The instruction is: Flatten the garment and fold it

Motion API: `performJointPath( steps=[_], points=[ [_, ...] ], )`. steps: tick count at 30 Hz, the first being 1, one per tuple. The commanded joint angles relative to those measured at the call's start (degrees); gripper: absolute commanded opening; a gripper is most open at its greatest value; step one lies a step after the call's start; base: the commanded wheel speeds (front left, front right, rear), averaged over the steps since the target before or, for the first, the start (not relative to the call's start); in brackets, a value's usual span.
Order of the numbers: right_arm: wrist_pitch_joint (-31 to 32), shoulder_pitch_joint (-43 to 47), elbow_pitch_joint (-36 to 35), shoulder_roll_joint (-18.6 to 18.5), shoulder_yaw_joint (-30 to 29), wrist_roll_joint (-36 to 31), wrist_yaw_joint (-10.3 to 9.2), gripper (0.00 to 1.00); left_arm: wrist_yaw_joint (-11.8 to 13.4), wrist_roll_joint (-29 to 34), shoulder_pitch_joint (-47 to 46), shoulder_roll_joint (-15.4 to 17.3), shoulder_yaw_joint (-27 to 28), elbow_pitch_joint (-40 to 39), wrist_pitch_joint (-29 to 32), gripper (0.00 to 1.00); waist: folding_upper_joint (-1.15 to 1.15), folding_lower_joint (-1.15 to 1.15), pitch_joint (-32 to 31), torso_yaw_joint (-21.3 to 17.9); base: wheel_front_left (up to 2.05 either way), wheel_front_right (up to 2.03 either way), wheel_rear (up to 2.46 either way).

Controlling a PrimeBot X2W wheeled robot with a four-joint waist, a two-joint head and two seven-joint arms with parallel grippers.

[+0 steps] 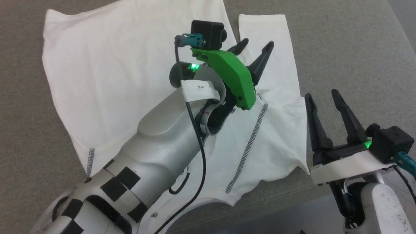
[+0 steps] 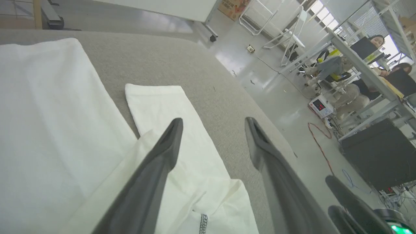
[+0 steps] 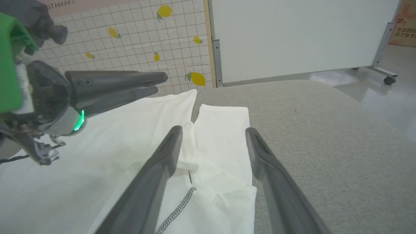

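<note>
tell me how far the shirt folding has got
Done: the shirt lies mostly spread on the grey surface, one sleeve laid straight. In hand: nothing; the left gripper hovers open over that sleeve and the right gripper stands open at the shirt's edge. To do: smoothing the bunched cloth at the armpit, then the folding.

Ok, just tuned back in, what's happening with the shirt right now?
The white shirt lies spread on the grey padded surface, one sleeve laid alongside its body. The left jaws, reaching across it, stand open above that sleeve, holding nothing. The right jaws, open too, hover at the shirt's right edge. The cloth is rumpled where the sleeve joins the body.
</note>
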Motion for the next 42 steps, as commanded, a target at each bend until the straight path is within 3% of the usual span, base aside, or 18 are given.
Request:
performJointPath(
  steps=[1, 5, 10, 16, 21, 27, 35, 42],
  points=[
    [0.6, -0.5, -0.5, 0.0, -0.8, -0.7, -0.09, 1.00, -0.3, 0.6, -0.3, 1.1, 0.7, -0.8, -2.8, 1.00, 0.00, 0.00, -2.6, 3.4, 0.00, 0.00, 0.00],
    [2.7, -1.1, -0.9, 0.0, -3.5, -2.9, -0.09, 1.00, 1.0, 4.1, 3.1, 6.5, 2.7, -4.8, -11.3, 1.00, 0.00, 0.00, -3.9, 6.6, 0.00, 0.00, 0.00],
    [5.6, -3.3, 0.2, -0.2, -6.8, -4.8, -0.09, 1.00, 4.4, 10.1, 11.0, 15.5, 6.6, -11.6, -14.1, 1.00, 0.00, 0.00, -4.5, 10.1, 0.00, 0.00, 0.00],
    [8.2, -7.6, 5.0, -2.3, -9.8, -5.2, -0.09, 1.00, 8.1, 20.0, 24.0, 20.7, 20.6, -23.3, -14.2, 1.00, 0.00, 0.00, -4.4, 13.3, 0.00, 0.00, 0.00],
    [10.2, -12.6, 11.9, -4.3, -11.9, -4.0, -0.09, 1.00, 8.2, 27.4, 33.7, 20.8, 31.9, -29.6, -14.2, 1.00, 0.00, 0.00, -3.7, 15.2, 0.00, 0.00, 0.00],
    [14.8, -21.9, 23.1, -6.7, -16.0, -1.6, -0.09, 1.00, 4.9, 33.2, 40.6, 17.4, 43.0, -33.8, -14.2, 1.00, 0.00, 0.00, -1.3, 17.3, 0.00, 0.00, 0.00],
    [23.0, -33.5, 34.4, -9.7, -24.3, -4.8, -0.09, 1.00, 0.1, 37.7, 43.9, 12.2, 50.2, -36.6, -14.2, 1.00, 0.00, 0.00, 4.0, 20.2, 0.00, 0.00, 0.00],
    [28.3, -39.9, 38.6, -11.2, -30.4, -9.2, -0.09, 1.00, -4.0, 39.8, 43.5, 8.1, 54.8, -37.4, -14.2, 1.00, 0.00, 0.00, 8.3, 22.0, 0.00, 0.00, 0.00]
  ],
)
